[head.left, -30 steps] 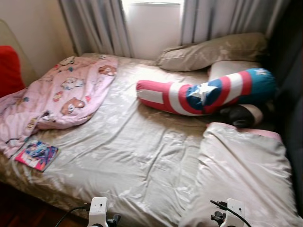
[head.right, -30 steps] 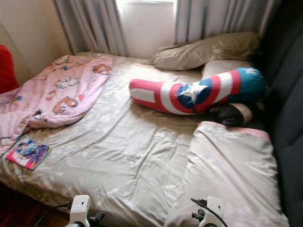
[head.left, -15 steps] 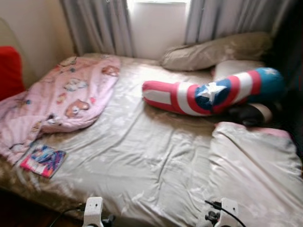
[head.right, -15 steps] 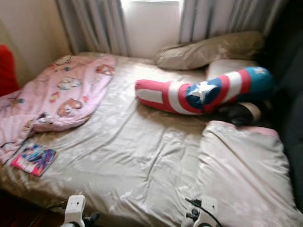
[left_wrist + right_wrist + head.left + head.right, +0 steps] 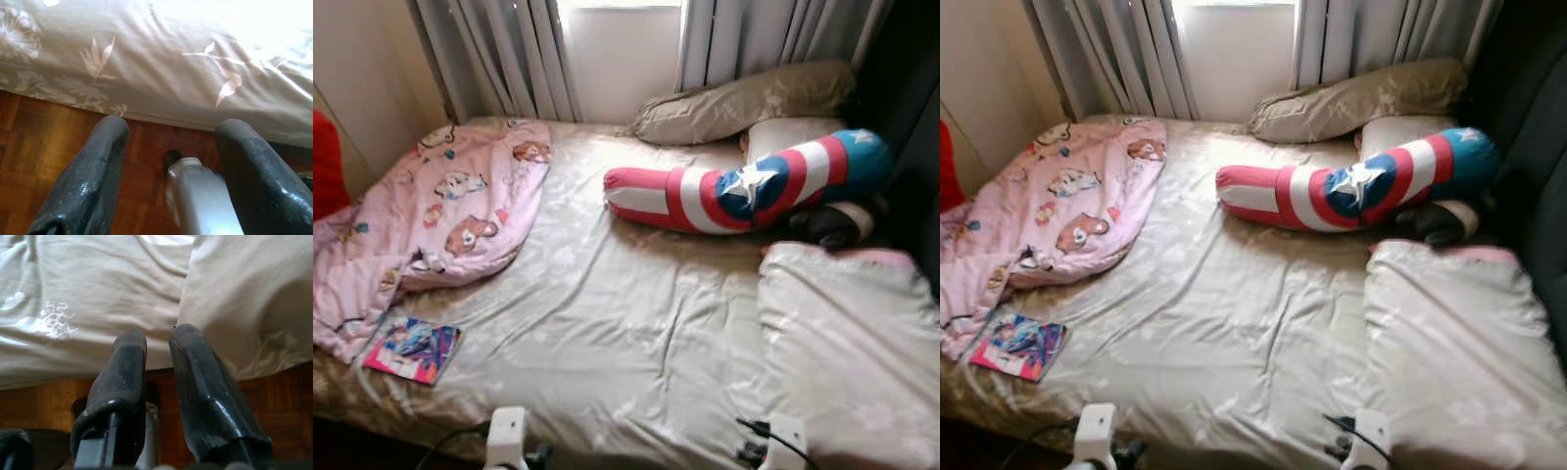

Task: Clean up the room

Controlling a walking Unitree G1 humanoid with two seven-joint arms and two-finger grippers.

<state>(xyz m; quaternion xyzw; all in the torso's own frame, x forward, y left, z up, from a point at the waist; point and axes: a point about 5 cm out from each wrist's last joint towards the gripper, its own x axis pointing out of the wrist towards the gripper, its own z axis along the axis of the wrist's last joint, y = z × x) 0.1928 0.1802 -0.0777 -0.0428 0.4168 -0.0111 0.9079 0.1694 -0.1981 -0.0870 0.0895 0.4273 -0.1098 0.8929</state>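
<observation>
Bed (image 5: 636, 333), unmade, taken as landmark; sheet creased across its middle.

Book (image 5: 412, 350): bright cover, flat at the bed's near left corner, just beside the hem of the blanket. Likely first pick-up.
Blanket (image 5: 431, 220): pink, cartoon print, bunched over the bed's left side.
Bolster (image 5: 744, 186): red, white and blue with a star, lying crosswise toward the bed's head.
Pillows (image 5: 744, 98): at the bed's head, under the curtains (image 5: 509, 54).
Duvet (image 5: 852, 343): pale, folded over the bed's near right corner.

Left gripper (image 5: 171, 161): below the bed's near edge, over wood floor (image 5: 29, 147); jaws spread, empty.
Right gripper (image 5: 159, 357): at the bed's near edge; jaws nearly pressed together, holding nothing.

Handling note: the book lies flat and thin, so judge it best slid to the bed's edge and pinched there by the left arm. The blanket hem beside it could snag.
</observation>
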